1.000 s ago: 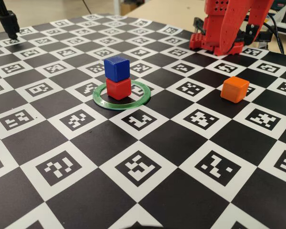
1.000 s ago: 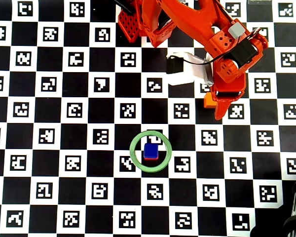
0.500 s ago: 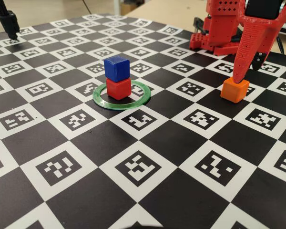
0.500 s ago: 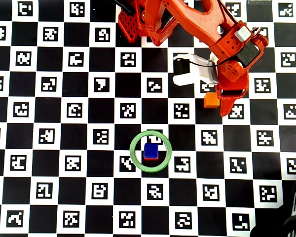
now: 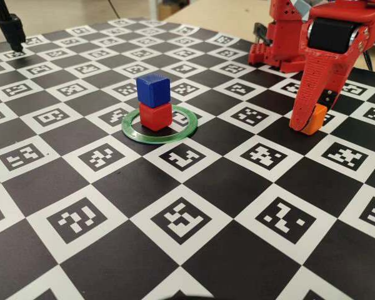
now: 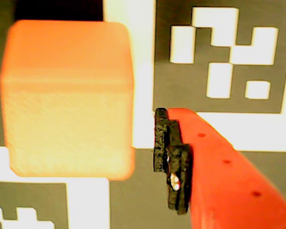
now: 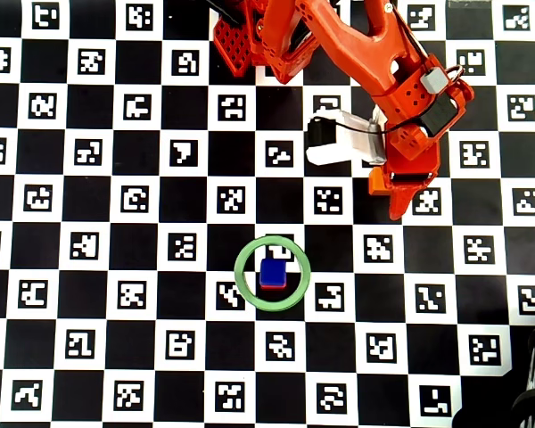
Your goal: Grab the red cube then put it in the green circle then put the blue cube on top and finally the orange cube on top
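The tabletop (image 5: 131, 187) is covered by a black-and-white checkerboard whose white squares carry coded markers; the orange-red arm (image 7: 357, 45) reaches in from the far edge in the fixed view and from the top in the overhead view, bending down toward the right side of the board; a white camera block (image 7: 339, 143) rides on its wrist; the pincer (image 5: 307, 122) is lowered to the tabletop around the orange cube (image 5: 315, 119), one long finger (image 5: 306, 94) standing in front of the cube in the fixed view and hiding most of it; in the wrist view the orange cube (image 6: 66, 98) sits on the board with a thin strip of white board showing between its right face and the black pad of the one finger (image 6: 174, 162) in view, so on that side the pincer does not touch it; the other finger is out of view, so whether the pincer grips the cube cannot be told; the green circle (image 5: 130, 132) lies flat near the middle of the board, well apart from the orange cube; the red cube (image 5: 155, 117) sits inside it; the blue cube (image 5: 153, 89) rests on top of the red one, slightly turned; from overhead the blue cube (image 7: 272, 271) covers nearly all of the red cube (image 7: 269, 285) within the green circle (image 7: 245, 290).
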`<action>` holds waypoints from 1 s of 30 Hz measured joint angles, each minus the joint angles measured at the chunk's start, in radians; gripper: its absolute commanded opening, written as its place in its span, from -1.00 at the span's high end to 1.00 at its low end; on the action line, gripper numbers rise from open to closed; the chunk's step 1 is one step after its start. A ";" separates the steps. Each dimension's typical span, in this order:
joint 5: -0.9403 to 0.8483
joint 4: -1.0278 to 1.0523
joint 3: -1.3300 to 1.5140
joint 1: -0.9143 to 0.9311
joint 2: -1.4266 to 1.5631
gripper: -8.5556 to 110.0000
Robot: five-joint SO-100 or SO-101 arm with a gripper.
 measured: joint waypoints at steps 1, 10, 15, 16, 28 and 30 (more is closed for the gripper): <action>-0.002 0.000 0.000 0.006 -0.005 0.14; -0.017 0.000 0.006 0.025 -0.006 0.16; -0.017 0.000 0.006 0.025 -0.006 0.19; -0.017 0.000 0.006 0.025 -0.006 0.19; -0.017 -0.011 0.009 0.025 -0.006 0.29; -0.017 -0.012 0.009 0.025 -0.006 0.34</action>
